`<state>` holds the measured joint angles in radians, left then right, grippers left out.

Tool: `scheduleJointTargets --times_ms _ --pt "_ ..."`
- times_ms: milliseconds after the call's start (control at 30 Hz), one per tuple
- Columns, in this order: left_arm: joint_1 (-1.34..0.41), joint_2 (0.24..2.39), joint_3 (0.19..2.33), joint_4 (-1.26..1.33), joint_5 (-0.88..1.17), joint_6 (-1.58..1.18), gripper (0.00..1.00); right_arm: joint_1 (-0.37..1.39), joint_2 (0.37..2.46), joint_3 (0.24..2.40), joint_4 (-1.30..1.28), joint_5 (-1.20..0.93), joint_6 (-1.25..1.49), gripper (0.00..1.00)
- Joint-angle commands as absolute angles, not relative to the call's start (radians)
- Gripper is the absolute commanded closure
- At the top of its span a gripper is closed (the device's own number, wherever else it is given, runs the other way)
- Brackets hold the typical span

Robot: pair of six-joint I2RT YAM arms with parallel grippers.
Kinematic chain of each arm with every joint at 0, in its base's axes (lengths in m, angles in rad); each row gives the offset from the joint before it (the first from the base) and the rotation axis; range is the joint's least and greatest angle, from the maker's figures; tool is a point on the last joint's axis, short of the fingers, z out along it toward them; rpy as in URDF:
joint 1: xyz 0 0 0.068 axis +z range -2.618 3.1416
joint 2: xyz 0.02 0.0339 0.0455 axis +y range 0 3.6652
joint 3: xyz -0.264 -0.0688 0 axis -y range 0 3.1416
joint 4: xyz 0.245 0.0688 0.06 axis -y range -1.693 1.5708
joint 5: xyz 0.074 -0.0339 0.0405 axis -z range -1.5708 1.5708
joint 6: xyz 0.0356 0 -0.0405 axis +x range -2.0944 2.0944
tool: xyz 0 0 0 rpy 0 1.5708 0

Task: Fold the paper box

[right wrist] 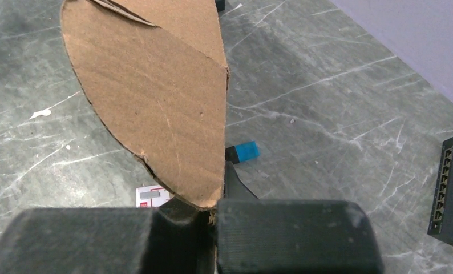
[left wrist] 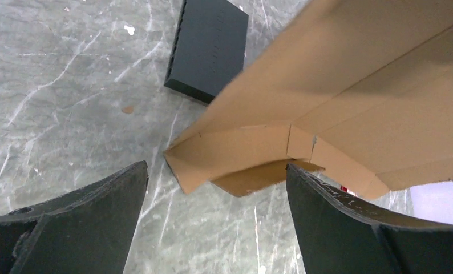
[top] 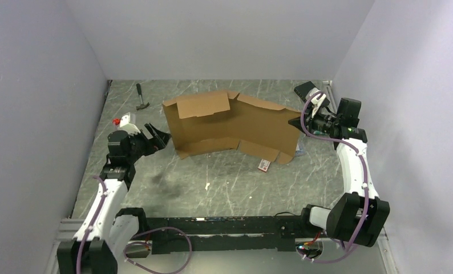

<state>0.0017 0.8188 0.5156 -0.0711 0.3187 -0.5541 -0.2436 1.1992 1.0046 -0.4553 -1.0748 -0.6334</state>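
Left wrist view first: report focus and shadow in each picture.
Left wrist: left fingers near-black, little detail; paper box sharper, its lower flap shaded. Right wrist: right fingers blurred, cardboard grain crisp. Top external: even light, faint shadow under the box.

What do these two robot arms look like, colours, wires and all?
The left arm and the right arm are built from white tube-like links joined by chunky black joints, with purple cables looping along them. The left tool and right tool are matte black, each with two thick wedge-shaped fingers. A small red cap sits by the left wrist.
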Motion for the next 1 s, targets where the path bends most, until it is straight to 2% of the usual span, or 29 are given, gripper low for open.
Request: scheduleJointTargets --times_ms 0,367,533,633,767,967 --pt "0.048 0.899 0.46 0.321 0.446 -0.616 0.05 -0.249 1.208 1.037 -0.442 -1.083 -0.636 1.0" --pt "0.049 1.18 0.545 0.569 0.456 -0.488 0.21 -0.248 1.219 1.042 -0.446 -1.096 -0.632 1.0" --pt "0.048 1.254 0.605 0.558 0.5 -0.459 0.36 -0.248 1.216 1.04 -0.447 -1.095 -0.632 1.0" --pt "0.047 1.253 0.607 0.565 0.517 -0.459 0.48 -0.249 1.22 1.04 -0.448 -1.1 -0.632 1.0" --pt "0.046 1.255 0.609 0.574 0.537 -0.461 0.57 -0.249 1.221 1.042 -0.453 -1.111 -0.636 1.0" --pt "0.028 1.258 0.615 0.588 0.565 -0.471 0.76 -0.249 1.217 1.04 -0.465 -1.144 -0.651 1.0"
